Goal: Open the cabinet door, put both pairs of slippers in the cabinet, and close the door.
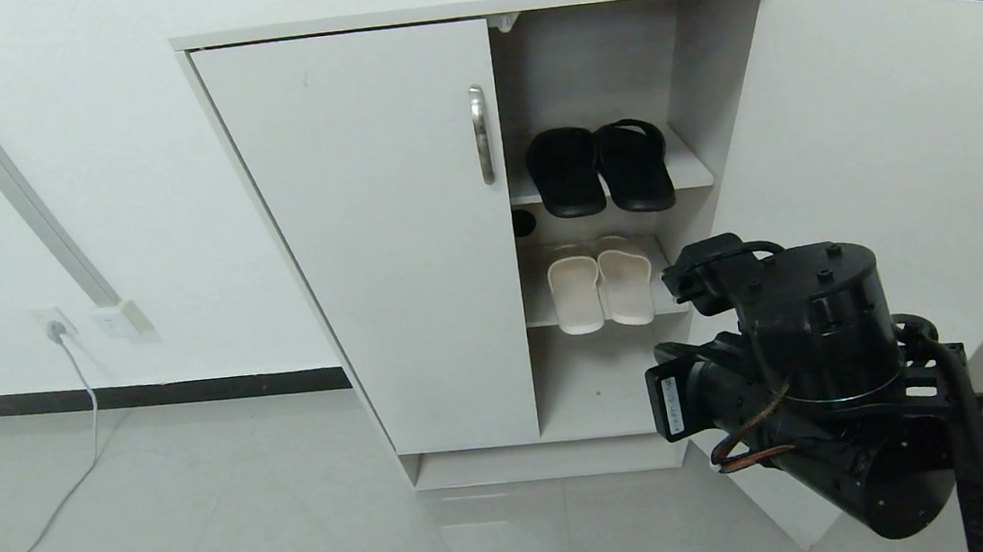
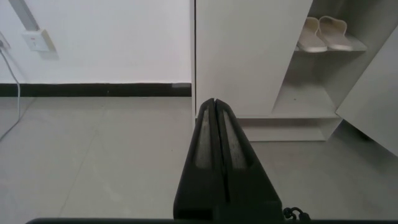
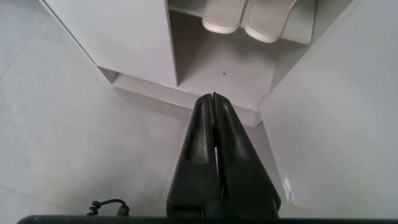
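Note:
A white cabinet (image 1: pixel 361 234) stands against the wall with its right door (image 1: pixel 885 148) swung open and its left door shut. A pair of black slippers (image 1: pixel 598 168) lies on the upper shelf. A pair of white slippers (image 1: pixel 601 288) lies on the shelf below, also seen as white slippers (image 2: pixel 323 34) and white slippers (image 3: pixel 249 15). My right arm hangs low in front of the open door's inner face. My right gripper (image 3: pixel 215 99) is shut and empty, over the floor before the cabinet's base. My left gripper (image 2: pixel 215 106) is shut and empty, above the floor left of the opening.
The open right door (image 3: pixel 336 112) stands close beside my right arm. A wall socket (image 1: pixel 54 325) with a grey cable (image 1: pixel 68 470) trailing over the tiled floor sits at the left. The cabinet's bottom compartment (image 1: pixel 592 383) holds nothing. A metal handle (image 1: pixel 481 133) is on the shut door.

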{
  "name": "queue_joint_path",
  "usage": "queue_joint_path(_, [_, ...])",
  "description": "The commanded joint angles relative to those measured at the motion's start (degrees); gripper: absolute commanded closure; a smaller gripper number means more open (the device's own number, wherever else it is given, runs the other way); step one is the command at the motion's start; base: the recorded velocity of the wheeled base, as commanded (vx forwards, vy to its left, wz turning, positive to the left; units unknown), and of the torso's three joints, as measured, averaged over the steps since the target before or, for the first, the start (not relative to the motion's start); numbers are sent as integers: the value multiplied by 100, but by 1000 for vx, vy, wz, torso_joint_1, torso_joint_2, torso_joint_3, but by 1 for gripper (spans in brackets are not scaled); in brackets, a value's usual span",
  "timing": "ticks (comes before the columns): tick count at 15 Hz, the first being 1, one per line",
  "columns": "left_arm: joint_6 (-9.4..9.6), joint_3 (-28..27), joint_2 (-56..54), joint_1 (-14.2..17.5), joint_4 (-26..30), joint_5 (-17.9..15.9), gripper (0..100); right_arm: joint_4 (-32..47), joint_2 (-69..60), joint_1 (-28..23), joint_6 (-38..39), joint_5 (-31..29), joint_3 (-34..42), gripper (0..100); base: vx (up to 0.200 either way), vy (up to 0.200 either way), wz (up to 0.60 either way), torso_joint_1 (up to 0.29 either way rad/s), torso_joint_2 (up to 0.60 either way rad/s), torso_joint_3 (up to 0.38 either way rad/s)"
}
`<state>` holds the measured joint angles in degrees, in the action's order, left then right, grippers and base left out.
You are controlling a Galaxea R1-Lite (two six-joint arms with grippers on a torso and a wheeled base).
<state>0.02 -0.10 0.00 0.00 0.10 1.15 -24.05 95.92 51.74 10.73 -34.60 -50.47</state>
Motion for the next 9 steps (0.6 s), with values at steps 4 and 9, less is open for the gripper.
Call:
queue_joint_path(4, [-2,1,0,0,-1,8,100,-3,-3,-15,-27,-3,11,100,0,0,0,3,-130,-212])
queue_joint_path(9, [-2,1,0,0,-1,8,100,-3,6,-58,-27,6,72,100,0,0,0,53,-486,-358])
